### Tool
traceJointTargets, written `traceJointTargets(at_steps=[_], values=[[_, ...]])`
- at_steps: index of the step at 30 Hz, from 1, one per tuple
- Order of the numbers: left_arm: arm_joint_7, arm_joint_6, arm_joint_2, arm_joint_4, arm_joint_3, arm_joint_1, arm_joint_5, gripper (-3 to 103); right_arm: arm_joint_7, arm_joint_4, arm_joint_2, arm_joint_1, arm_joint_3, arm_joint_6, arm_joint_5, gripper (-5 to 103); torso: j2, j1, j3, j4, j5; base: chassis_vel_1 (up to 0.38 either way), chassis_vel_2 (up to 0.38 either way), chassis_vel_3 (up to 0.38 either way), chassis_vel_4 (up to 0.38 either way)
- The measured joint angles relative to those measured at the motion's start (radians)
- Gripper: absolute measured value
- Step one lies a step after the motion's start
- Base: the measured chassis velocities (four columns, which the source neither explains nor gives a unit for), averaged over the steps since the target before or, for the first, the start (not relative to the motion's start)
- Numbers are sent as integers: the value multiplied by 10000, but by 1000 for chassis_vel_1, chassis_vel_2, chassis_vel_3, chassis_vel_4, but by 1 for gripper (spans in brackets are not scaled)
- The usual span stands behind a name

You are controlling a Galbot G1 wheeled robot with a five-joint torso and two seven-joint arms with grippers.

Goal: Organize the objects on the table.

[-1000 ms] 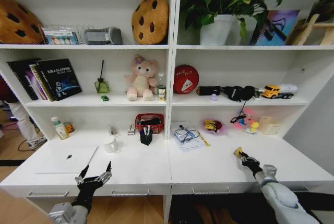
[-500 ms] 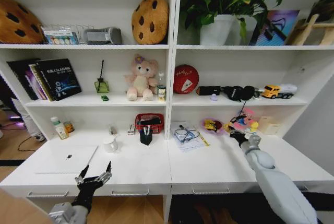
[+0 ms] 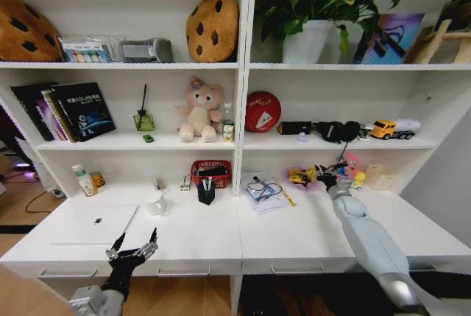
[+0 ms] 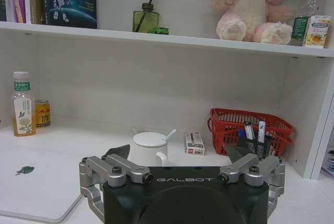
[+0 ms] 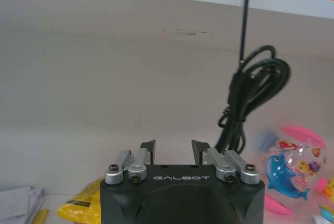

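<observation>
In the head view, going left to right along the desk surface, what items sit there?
Tea bottle → drink can → silver laptop → white mug → black pen cup → papers with glasses → yellow item, right gripper beside it.

On the top shelf sit two cookie-shaped cushions, one at the far left and one near the middle, beside a potted green plant in a white pot. The middle shelf holds upright books, a green reed diffuser bottle, a pink teddy bear, a red round ball-like item and a yellow toy truck. Lower down stands a red mesh basket, with a white lidded mug nearby.
</observation>
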Motion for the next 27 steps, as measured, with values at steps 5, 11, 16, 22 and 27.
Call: traceJointTargets(at_steps=[5,11,16,22,27], values=[[0,0,0,0,0,0,0,100,2,1373,-217,-1536,801,-40,139,62,0,1,0,5,0,0,0,0,0],[0,0,0,0,0,0,0,100,204,4280,-403,-4278,2130,-542,798,79,3,-1,-2,2,-6,0,0,0,0],[0,0,0,0,1,-1,0,100,569,6805,-341,-7020,3356,-452,943,94,3,-2,-3,-2,-1,0,0,0,0],[1,0,1,0,1,0,0,100,492,9950,1143,-11056,4939,495,434,100,4,-3,-3,0,-3,0,0,0,0],[0,0,0,0,0,0,0,100,256,11104,2574,-12986,5285,1384,201,100,4,-4,-3,-2,-3,0,0,0,0]])
